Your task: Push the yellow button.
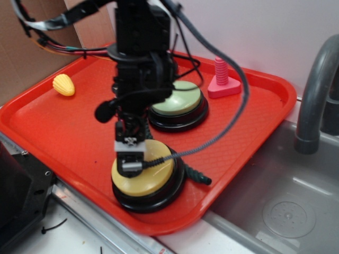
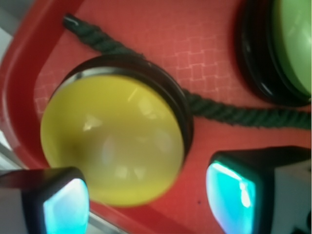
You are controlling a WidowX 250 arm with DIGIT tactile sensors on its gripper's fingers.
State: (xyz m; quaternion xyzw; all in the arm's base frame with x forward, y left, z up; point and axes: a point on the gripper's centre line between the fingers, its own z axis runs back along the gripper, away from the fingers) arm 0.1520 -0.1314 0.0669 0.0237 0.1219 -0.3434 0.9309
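Exterior: gripper (image 1: pixel 131 159) low over yellow button (image 1: pixel 153 177) at tray (image 1: pixel 63 137) front edge; contact w/ dome can't be told, arm hides part of it. Green button (image 1: pixel 180 100) partly blocked too. Wrist view: fingers (image 2: pixel 66 204) spread apart, holding nothing, button between and beyond them. Green rope (image 2: pixel 234 113) passes behind button. Corn toy (image 1: pixel 63 84), pink peg (image 1: pixel 222 79) in exterior only.

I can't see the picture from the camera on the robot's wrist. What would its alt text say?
A yellow button on a black base fills the middle of the view, sitting on a red tray. The two fingertips of the gripper stand apart at the bottom edge. A dark green cord runs behind the button, and a green button shows top right.
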